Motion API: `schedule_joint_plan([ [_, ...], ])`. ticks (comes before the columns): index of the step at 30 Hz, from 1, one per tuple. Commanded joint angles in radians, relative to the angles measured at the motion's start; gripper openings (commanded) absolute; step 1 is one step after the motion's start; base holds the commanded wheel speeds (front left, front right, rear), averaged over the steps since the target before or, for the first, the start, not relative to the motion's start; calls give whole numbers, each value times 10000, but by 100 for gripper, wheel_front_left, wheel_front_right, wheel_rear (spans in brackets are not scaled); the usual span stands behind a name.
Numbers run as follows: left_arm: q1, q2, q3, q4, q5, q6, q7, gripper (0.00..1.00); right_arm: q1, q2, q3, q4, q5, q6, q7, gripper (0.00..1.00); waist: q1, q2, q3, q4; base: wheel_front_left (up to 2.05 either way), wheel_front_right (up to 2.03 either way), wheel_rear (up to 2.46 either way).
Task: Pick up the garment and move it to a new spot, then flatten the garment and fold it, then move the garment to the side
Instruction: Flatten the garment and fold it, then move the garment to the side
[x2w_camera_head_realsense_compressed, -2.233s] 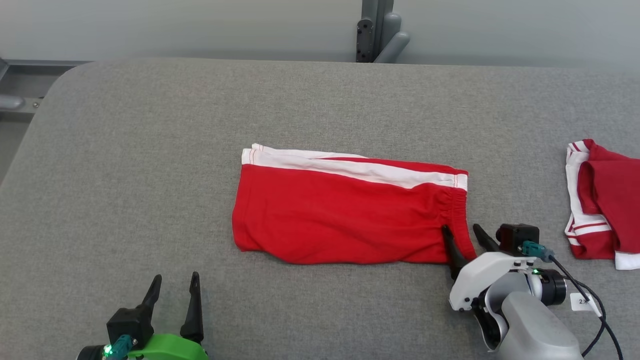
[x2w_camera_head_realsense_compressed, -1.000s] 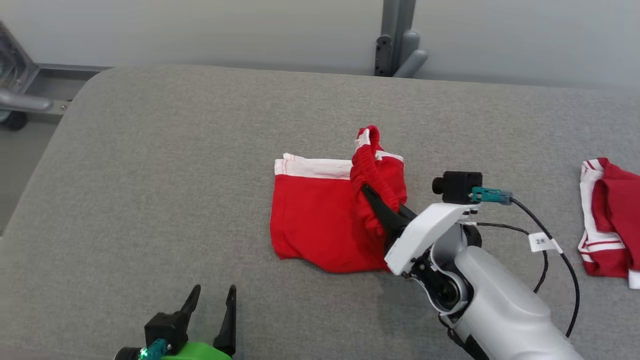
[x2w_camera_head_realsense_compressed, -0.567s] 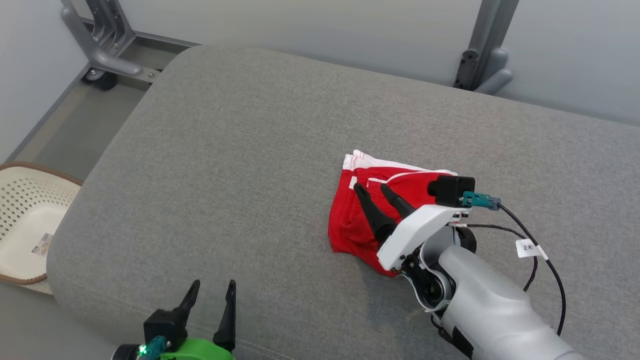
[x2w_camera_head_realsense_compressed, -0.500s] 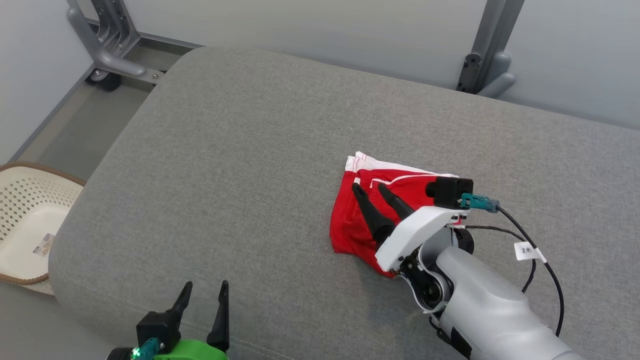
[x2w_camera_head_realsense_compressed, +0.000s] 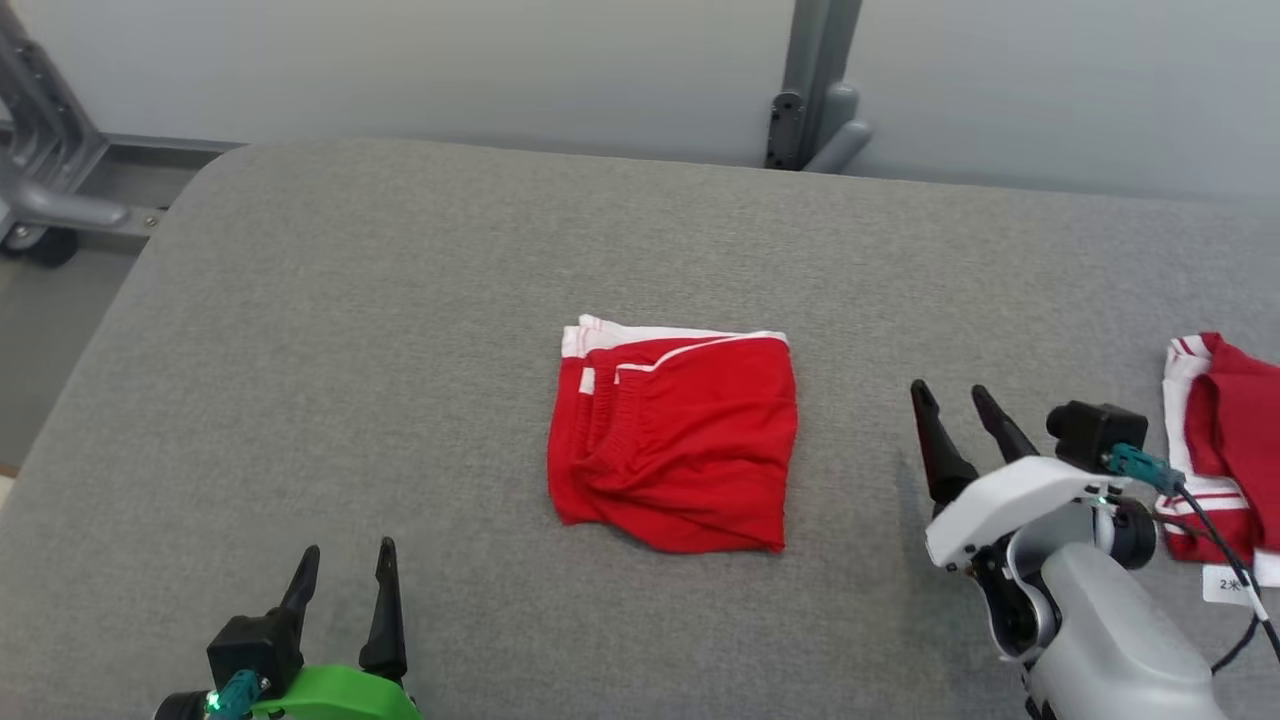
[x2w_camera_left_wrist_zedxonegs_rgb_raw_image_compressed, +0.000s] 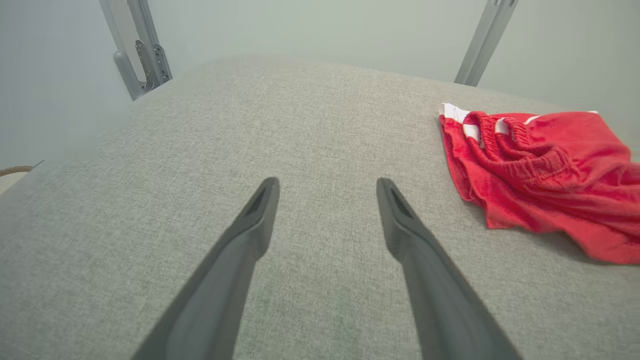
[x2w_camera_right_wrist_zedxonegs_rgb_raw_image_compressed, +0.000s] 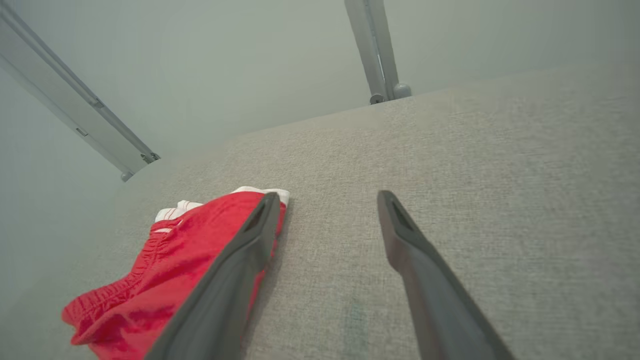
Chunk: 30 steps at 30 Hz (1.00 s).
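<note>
Since the previous frame our right tool (x2w_camera_head_realsense_compressed: 945, 390) has come off the red shorts (x2w_camera_head_realsense_compressed: 690, 450). It now stands to their right, apart from them, fingers spread and empty. We note the grey padded worktop (x2w_camera_head_realsense_compressed: 400, 300) carrying the shorts folded near its middle, elastic waistband on top at the left. A second red-and-white garment (x2w_camera_head_realsense_compressed: 1225, 430) lies at the right edge. Our left tool (x2w_camera_head_realsense_compressed: 348, 548) hangs spread and empty near the front edge.

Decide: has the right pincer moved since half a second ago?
Yes. The right pincer has pulled back rightward, off the red shorts, and stands open.
</note>
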Motion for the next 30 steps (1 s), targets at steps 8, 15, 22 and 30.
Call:
schedule_joint_plan([
  [8, -87, 27, 372, -68, 168, -32, 2, 100, 1898, 457, -2009, -1698, -3263, -2, -21, 100, 0, 0, 86, -1648, 0, 0, 0],
  [15, 120, 30, 719, -105, 309, -67, 2, 100, 2533, 806, -2485, -2850, -4401, -2, -22, 100, 0, 0, -155, -1955, 0, 0, 0],
  [22, 443, 30, 1148, -267, 438, -84, 2, 100, 2795, 855, -2319, -3370, -4588, -2, -22, 100, 0, 0, -434, -2241, 0, 0, 0],
  [30, 589, 30, 1120, -359, 536, -155, 2, 100, 2933, 862, -2062, -3401, -4281, -2, -23, 100, 0, 0, -438, -2303, 0, 0, 0],
])
